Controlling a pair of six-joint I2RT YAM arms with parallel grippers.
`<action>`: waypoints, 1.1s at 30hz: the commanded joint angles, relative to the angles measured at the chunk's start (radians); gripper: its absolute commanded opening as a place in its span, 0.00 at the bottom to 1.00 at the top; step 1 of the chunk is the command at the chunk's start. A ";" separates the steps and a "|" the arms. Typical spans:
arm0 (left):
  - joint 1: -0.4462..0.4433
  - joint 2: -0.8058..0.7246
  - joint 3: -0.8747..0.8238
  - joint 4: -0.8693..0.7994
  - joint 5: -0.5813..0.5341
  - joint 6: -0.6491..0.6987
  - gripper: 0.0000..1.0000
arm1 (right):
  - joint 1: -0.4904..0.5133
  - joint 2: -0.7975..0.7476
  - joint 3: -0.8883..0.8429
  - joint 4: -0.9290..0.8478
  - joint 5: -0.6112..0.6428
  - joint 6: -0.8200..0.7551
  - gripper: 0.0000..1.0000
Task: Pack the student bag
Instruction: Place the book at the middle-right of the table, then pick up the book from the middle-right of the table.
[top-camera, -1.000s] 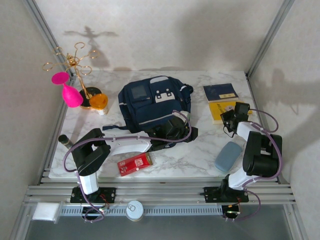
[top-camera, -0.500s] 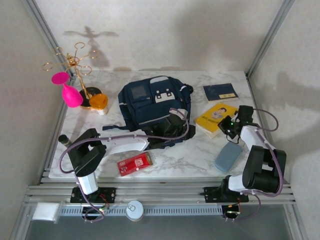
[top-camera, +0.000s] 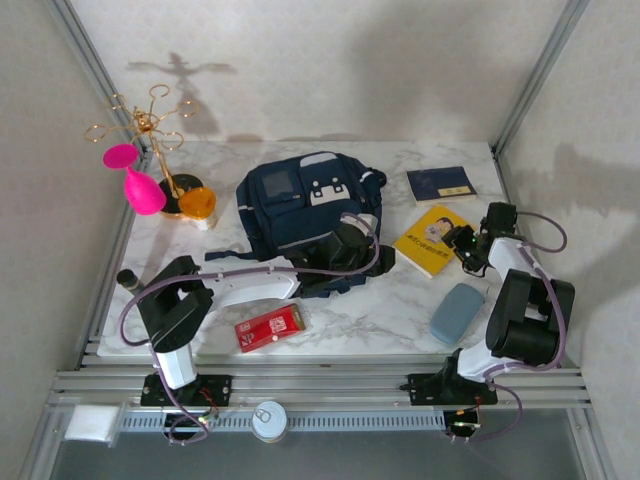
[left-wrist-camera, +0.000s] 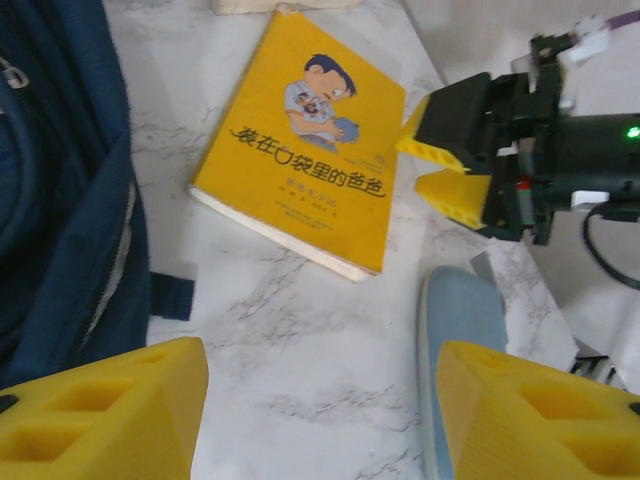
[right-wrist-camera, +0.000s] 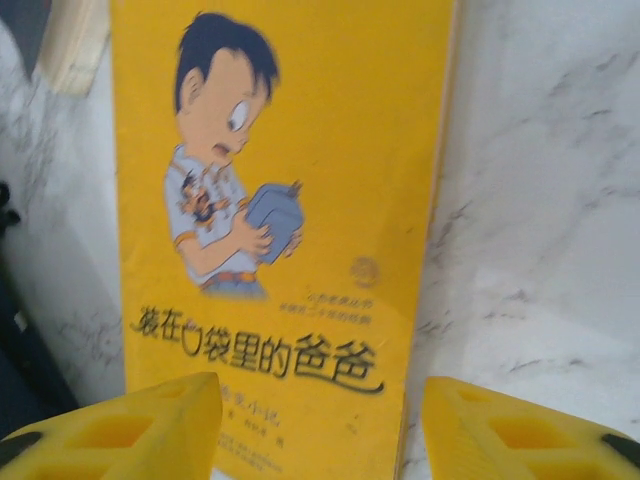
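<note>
OK so right gripper (right-wrist-camera: 320, 420) first: fingers spread, nothing pinched, poised at the title end of the yellow paperback (right-wrist-camera: 290, 200). Same deal for the left gripper (left-wrist-camera: 320, 400), spread wide and empty, hanging over the near right corner of the student bag (top-camera: 300, 205).

Biggest thing by far, that bag: navy fabric, soft and slumped, pale stripes, grey-white patches on the front, dark straps trailing toward the arms. Sitting mid-table on the marble top (top-camera: 380, 310), off to the left of the right gripper with the paperback in between. Closer to the left arm, no contest. No telling about open zips from here.

Next down, the paperback: flat, glossy yellow cover, cartoon boy, black Chinese title. Long axis pointing straight away from the right fingers in the wrist view, diagonal across the table from above, one corner near the bag. Probably the next thing to go in, so guessing a pinch at that near end and a haul leftward. Thin and flat on stone though, so tricky to get a finger under.

Then a smaller navy book (top-camera: 441, 184) further back, a rounded blue-grey case (top-camera: 456, 312) just beside the right arm, and a red packet (top-camera: 270, 327) near the left base.
</note>
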 joint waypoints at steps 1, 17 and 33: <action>-0.003 0.021 0.034 0.022 0.023 -0.015 0.61 | -0.006 0.052 -0.009 0.061 -0.001 0.039 0.59; -0.001 0.047 0.051 0.003 0.014 -0.013 0.62 | -0.005 0.190 0.025 0.155 -0.035 0.031 0.42; -0.001 0.060 0.060 0.007 0.017 -0.016 0.62 | -0.004 0.189 0.071 0.207 -0.114 0.013 0.13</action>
